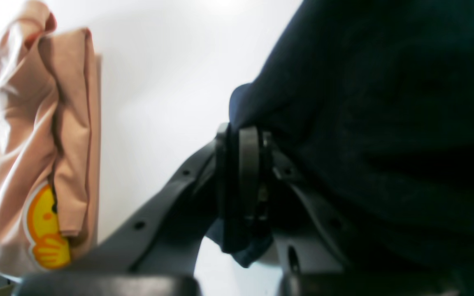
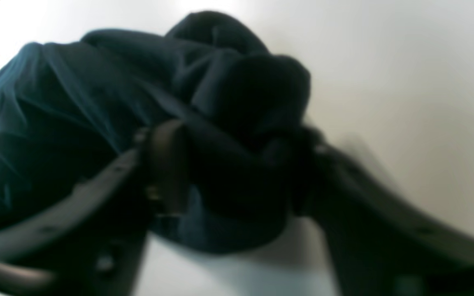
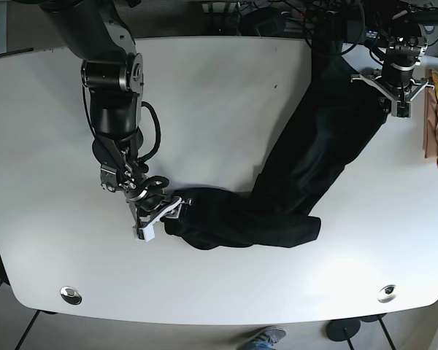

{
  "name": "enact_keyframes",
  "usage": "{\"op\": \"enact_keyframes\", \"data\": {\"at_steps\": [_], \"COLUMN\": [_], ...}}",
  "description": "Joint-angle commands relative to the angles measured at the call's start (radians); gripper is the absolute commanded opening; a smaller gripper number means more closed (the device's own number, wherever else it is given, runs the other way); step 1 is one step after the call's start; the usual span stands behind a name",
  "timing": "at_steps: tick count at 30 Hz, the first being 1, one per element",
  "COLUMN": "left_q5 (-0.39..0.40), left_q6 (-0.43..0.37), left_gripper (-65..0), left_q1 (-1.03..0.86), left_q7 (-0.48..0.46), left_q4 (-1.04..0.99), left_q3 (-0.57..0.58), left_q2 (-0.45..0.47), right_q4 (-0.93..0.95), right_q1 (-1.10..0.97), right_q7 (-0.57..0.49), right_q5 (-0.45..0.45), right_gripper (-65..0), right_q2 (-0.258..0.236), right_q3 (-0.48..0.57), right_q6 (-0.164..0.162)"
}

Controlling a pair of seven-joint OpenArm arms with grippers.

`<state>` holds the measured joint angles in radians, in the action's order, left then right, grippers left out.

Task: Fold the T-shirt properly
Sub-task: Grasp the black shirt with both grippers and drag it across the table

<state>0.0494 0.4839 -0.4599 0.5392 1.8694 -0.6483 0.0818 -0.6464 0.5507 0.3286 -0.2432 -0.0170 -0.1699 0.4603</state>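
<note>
— Left gripper (image 1: 243, 172) status?
— I logged its jaws clamped together on an edge of the dark navy T-shirt (image 3: 306, 168), at the far corner of the white table (image 3: 204, 95), near a folded pink garment (image 1: 35, 135).
— And the right gripper (image 2: 233, 172)?
— Jaws spread around a bunched end of the shirt; I could not tell whether they gripped it.

Both arms (image 3: 111, 80) are black with round joints, looped black cables and pale grey, screw-dotted tool fingers (image 3: 152, 227).
</note>
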Motion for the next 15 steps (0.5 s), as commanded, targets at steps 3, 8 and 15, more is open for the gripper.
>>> {"op": "enact_keyframes", "data": {"at_steps": [3,8,15], "left_q5": [0.008,0.017,0.01], "left_q6": [-0.001,0.04,0.172], "left_gripper": [-64.4,-64.4,-64.3], "left_q1": [0.006,0.091,0.338], "left_q7": [-0.017,0.061,0.292], "left_q4": [0.017,0.026,0.046], "left_q3": [-0.006,-0.058,-0.126], "left_q2": [0.017,0.014,0.052], "right_q4": [-0.054,-0.183,-0.577], "right_q1": [0.036,-0.002,-0.051], "right_q7": [-0.03,0.023,0.292], "right_q5": [-0.025,-0.028,-0.157], "right_gripper": [-62.5,-62.8,-62.8], "right_q2": [-0.007,-0.044,-0.116], "right_q3": [-0.001,-0.009,-0.052], "right_q6": [0.008,0.008,0.002]}}
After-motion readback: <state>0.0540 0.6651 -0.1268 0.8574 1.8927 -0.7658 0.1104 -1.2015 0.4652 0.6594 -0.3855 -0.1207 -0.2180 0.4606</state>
